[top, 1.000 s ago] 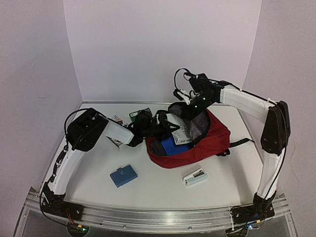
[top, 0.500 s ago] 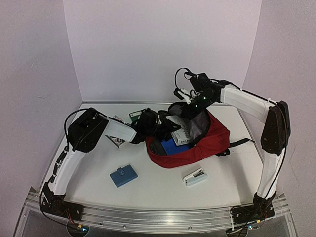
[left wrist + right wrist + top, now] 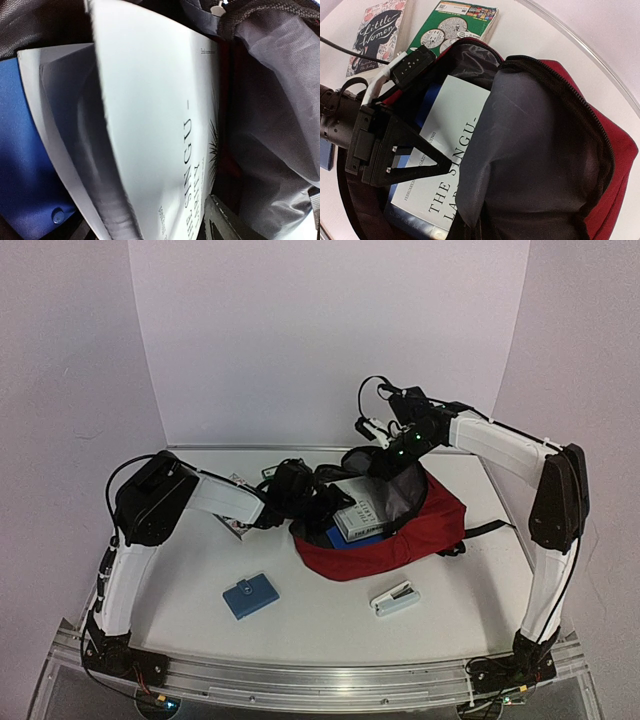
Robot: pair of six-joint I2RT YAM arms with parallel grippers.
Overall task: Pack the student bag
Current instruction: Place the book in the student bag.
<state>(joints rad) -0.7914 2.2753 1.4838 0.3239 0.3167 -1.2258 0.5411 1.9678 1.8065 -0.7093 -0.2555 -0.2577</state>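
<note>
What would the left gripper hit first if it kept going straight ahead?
The white book inside the bag. It fills the left gripper's own camera view and seems very close, though the exact depth is hard to judge.
</note>
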